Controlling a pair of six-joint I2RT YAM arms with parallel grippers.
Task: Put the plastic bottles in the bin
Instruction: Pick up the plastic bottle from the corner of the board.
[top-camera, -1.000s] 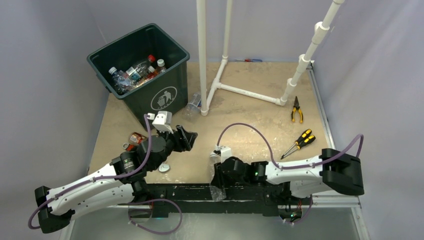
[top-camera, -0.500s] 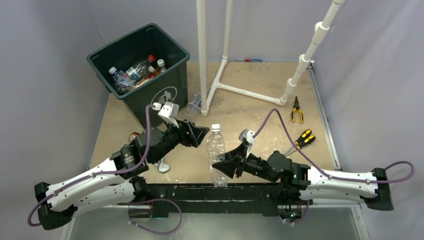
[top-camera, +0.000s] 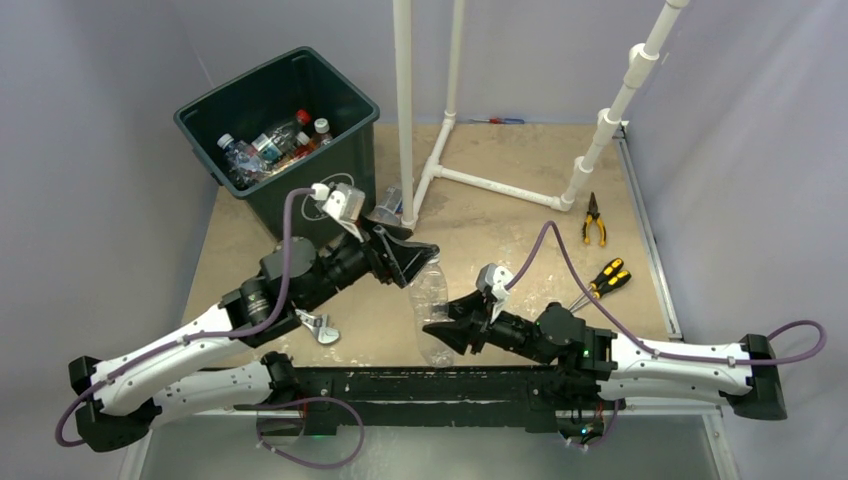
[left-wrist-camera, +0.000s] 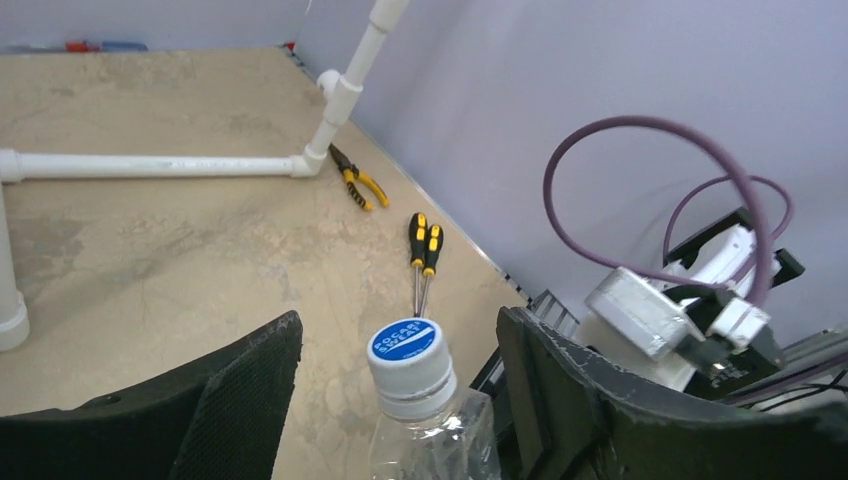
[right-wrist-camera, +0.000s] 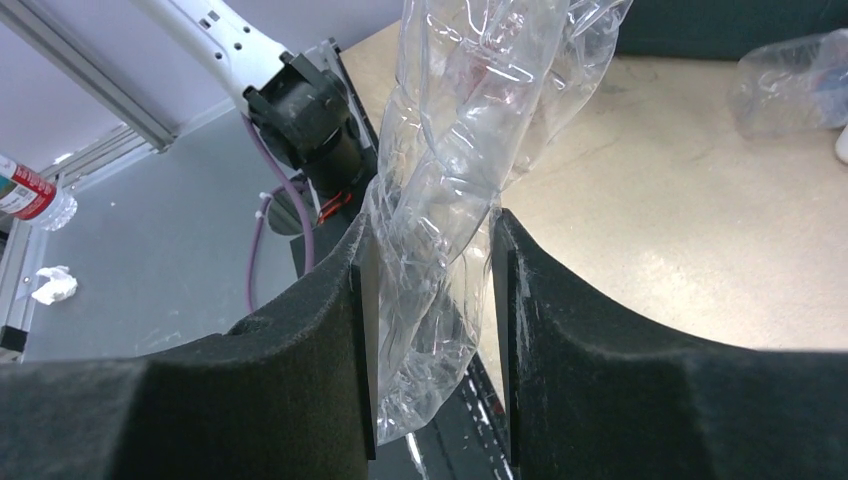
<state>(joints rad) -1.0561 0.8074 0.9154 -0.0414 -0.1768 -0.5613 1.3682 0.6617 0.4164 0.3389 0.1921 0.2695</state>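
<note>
The right gripper was clamped on the crumpled middle of a clear bottle. Its long axis ran from the table's near edge toward the far side. Its blue-topped cap sat between the spread fingers of the left gripper, touching neither.

Bare table lay beyond, up to the pipe frame. The screwdrivers and pliers were well apart to the right, and a wrench lay by the left arm.

The bin, at the far left, held several bottles. Another bottle lay between bin and pipe.
</note>
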